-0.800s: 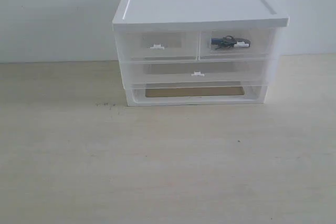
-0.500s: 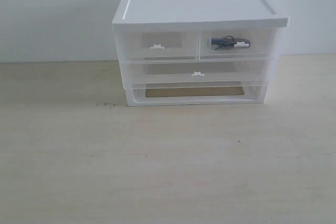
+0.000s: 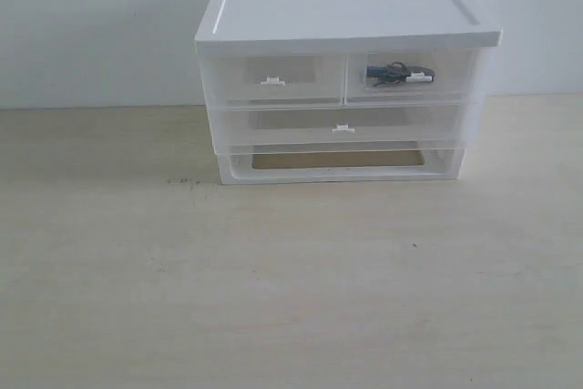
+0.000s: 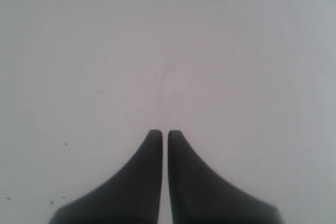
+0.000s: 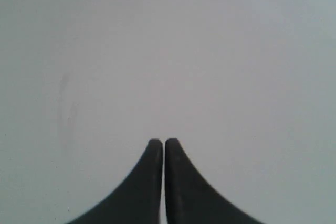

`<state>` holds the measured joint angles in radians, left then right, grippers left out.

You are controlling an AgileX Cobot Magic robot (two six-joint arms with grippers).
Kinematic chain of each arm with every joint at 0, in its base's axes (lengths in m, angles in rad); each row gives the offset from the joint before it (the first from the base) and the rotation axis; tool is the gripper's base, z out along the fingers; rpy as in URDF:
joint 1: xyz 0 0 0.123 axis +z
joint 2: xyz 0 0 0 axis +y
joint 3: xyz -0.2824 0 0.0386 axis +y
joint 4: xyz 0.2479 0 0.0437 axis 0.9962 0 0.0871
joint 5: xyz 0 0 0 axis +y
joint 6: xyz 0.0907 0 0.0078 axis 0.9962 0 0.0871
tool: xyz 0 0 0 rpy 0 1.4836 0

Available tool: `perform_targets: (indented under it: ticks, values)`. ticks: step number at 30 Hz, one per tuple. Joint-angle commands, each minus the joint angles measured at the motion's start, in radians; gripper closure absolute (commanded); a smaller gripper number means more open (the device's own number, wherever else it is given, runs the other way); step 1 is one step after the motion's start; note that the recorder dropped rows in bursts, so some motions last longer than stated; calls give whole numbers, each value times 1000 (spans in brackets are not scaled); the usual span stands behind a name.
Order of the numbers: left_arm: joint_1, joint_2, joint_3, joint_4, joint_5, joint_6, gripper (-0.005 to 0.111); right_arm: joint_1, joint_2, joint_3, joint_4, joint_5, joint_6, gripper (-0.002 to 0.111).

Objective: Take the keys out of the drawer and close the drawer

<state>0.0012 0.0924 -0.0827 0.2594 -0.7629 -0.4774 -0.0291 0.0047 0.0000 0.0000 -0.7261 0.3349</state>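
A white plastic drawer unit (image 3: 342, 6) stands at the back of the table. Its top right small drawer (image 3: 455, 75) is pushed in, with a white tab handle (image 3: 417, 77). Through its translucent front show the keys (image 3: 390, 74), dark with a blue fob. Neither arm appears in the exterior view. My left gripper (image 4: 165, 132) is shut, its dark fingers almost touching over a bare pale surface. My right gripper (image 5: 163, 141) is shut too, with nothing between its fingers.
The twin top left drawer (image 3: 273, 79) and the full-width drawer (image 3: 342, 127) below are pushed in. An open slot (image 3: 337, 159) runs along the unit's base. The pale wooden table (image 3: 273, 289) stretches in front; a white wall stands behind.
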Motion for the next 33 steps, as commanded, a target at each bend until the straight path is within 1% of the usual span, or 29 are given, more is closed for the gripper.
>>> perform_targets:
  ticks: [1,5,8,13,18,21,24,27,29,31,33]
  values:
    - [2,142,-56,121,-80,-72,102,-5,12,-55,-92,1,43,108]
    - [2,315,-101,276,-184,-117,102,-5,116,-133,-233,18,127,108]
    - [2,471,-135,345,-258,-117,102,-5,244,-186,-324,44,186,108]
    - [2,706,-191,448,-334,-117,102,-5,492,-226,-339,1,201,108]
    - [2,949,-235,517,-375,-44,102,-5,767,-276,-427,-30,208,108]
    - [2,1093,-271,526,-408,32,102,-5,945,-309,-442,-89,208,108]
    - [-2,1243,-320,550,-452,54,102,-5,1112,-354,-464,-122,206,108]
    - [-7,1376,-384,629,-458,83,102,-5,1260,-415,-498,-144,206,107]
    - [-24,1465,-432,639,-458,94,102,-5,1353,-456,-509,-164,206,102]
    - [-42,1535,-473,643,-458,124,102,-5,1432,-501,-528,-164,220,92]
    - [-66,1603,-515,643,-458,190,102,-5,1491,-541,-555,-164,250,81]
